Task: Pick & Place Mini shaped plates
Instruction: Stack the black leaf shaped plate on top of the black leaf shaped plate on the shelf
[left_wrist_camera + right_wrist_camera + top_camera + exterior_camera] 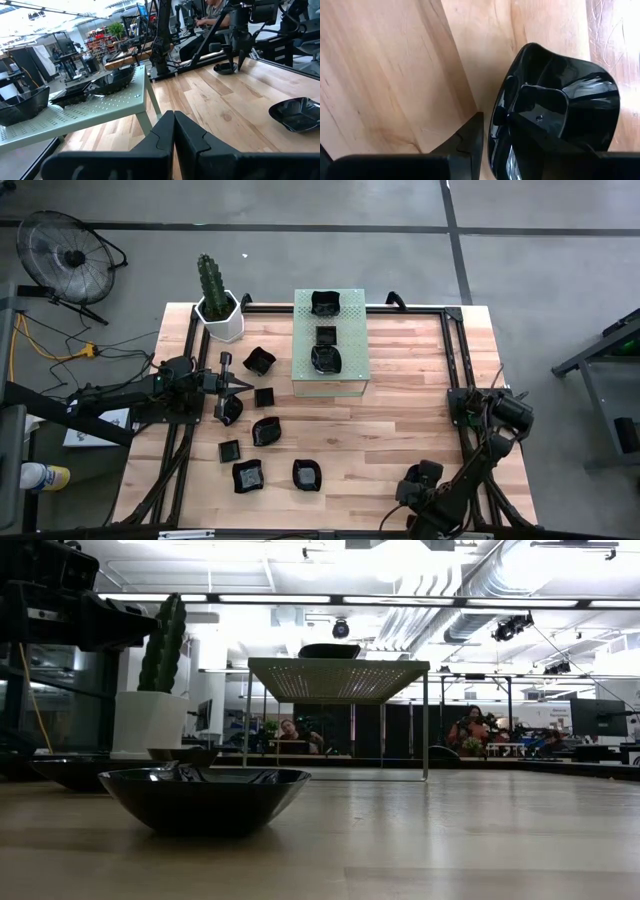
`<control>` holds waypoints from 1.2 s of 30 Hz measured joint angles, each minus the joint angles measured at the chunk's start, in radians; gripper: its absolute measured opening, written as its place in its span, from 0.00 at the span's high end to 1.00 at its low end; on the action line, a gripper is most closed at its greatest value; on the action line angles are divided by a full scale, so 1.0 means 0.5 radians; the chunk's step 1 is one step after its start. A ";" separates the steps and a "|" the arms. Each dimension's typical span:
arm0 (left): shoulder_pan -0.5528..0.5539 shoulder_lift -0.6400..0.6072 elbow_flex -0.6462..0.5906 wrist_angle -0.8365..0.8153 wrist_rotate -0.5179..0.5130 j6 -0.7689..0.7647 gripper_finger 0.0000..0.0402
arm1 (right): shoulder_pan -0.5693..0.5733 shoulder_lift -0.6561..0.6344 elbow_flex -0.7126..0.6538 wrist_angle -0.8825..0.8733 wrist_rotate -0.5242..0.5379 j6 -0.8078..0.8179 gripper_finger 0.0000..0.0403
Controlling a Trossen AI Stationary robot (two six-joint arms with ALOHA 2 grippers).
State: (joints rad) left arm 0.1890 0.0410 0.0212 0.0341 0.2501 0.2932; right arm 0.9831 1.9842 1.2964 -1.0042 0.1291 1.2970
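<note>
The mini shaped plates are small glossy black dishes. Several lie on the table's left half (265, 430), and three sit on the pale green perforated stand (331, 340). One more plate (560, 100) lies near the table's front right, under my right gripper (496, 117), which points down and is closing on its rim. The left wrist view shows that gripper (239, 59) over the plate (225, 67). In the high view the right wrist (420, 480) hides both. My left gripper (243, 387) is shut and level above the left plates, holding nothing. My right gripper has the plate's raised rim (497, 127) between its fingers, one finger (467, 140) outside the wall and the other (540, 145) inside the hollow. The fingers come from above, pointing down. The plate's underside appears to rest on the table.
A white hexagonal cactus pot (220, 310) stands at the far left corner beside the stand. Black frame rails (455, 350) run along the table's sides. Bare wood (400, 420) lies between the stand and the right arm. In the low view a plate (205, 798) sits close in front.
</note>
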 joint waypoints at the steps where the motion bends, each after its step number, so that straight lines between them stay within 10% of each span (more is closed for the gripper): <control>1: 0.001 0.001 0.001 0.000 0.000 0.000 0.99 | -0.001 0.000 0.000 0.000 0.000 0.000 0.79; 17: 0.000 0.000 0.000 0.000 0.000 -0.001 0.99 | -0.003 -0.031 -0.004 -0.011 -0.041 0.005 0.99; 36: 0.000 0.001 0.000 0.000 0.000 0.000 0.99 | -0.199 -0.033 0.227 -0.286 0.093 -0.309 1.00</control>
State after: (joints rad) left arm 0.1891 0.0414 0.0214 0.0341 0.2499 0.2930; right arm 0.8838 1.9678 1.4099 -1.1474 0.1756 1.1425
